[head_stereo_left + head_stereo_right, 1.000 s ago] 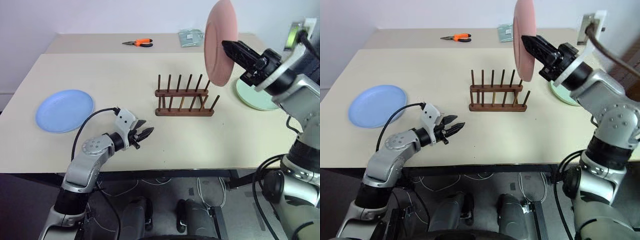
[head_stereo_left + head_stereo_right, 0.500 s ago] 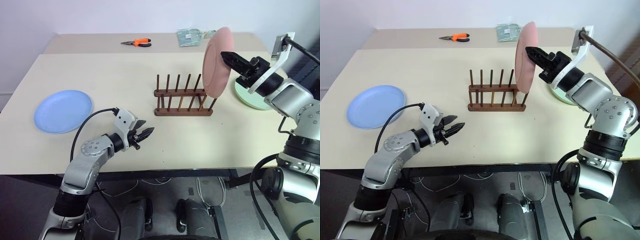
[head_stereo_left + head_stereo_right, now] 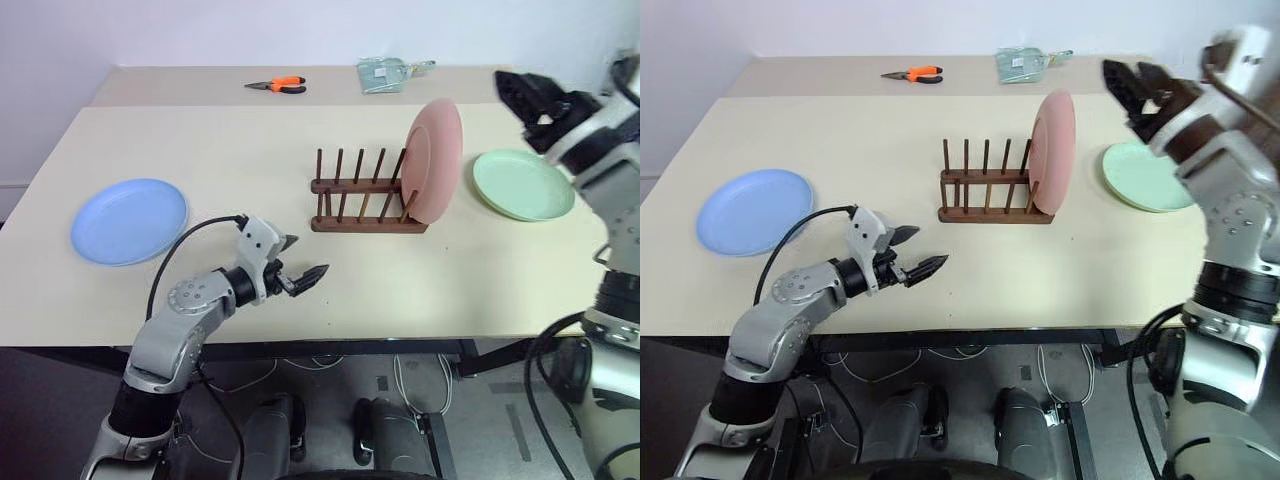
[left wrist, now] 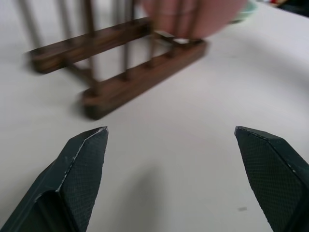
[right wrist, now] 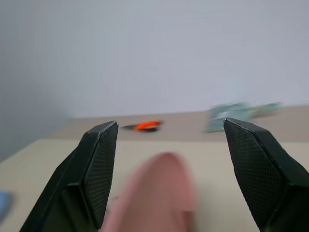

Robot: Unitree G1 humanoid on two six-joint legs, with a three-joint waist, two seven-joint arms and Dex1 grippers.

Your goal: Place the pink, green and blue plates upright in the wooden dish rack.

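Standing upright in the right end of the wooden dish rack point(image 3: 366, 196) at the table's middle is the pink plate point(image 3: 434, 173). Right of it the green plate point(image 3: 523, 184) lies flat; the blue plate point(image 3: 129, 220) lies far left. The right gripper point(image 3: 527, 97) hangs above the green plate, fingers spread and empty; the left gripper point(image 3: 303, 261) hovers near the front edge, fingers also spread.

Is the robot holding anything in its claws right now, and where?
No. Both the left gripper and right gripper are open and empty; the pink plate stands in the rack.
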